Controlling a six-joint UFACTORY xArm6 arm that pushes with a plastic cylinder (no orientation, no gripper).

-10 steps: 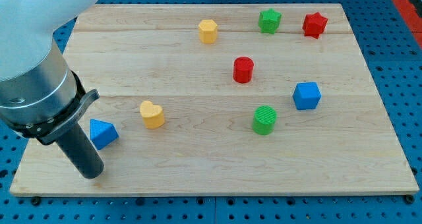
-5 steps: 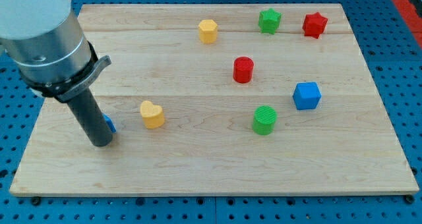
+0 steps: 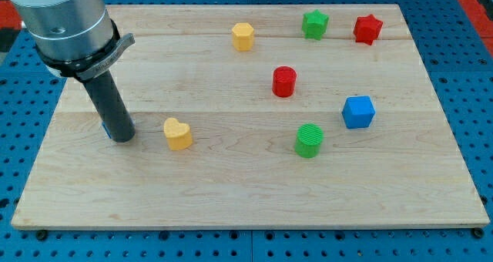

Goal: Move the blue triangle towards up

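Camera view: a pale wooden board is seen lying on a blue perforated table, with small coloured blocks scattered over it.

No gripper is fitted, so nothing is grasped or released; the arm ends in a straight dark rod. The rod is held nearly upright, leaning slightly, under a wide grey cylindrical body that fills the view's top left corner. My tip is set on the board's left part.

The blue triangle is almost wholly hidden behind the rod; only a thin blue sliver is seen at the rod's left edge, just above the tip and seemingly touching the rod. Its shape cannot be made out.

Just to the right of the tip, level with it, a yellow heart is found. Further right and slightly lower in the view, a green cylinder is placed. Beyond it, to the right and a little higher, a blue cube is seen.

Up and to the right of the tip, a red cylinder stands mid-board. Near the view's top, well apart from the tip, a yellow hexagonal block, a green star and a red star are lined up, left to right.
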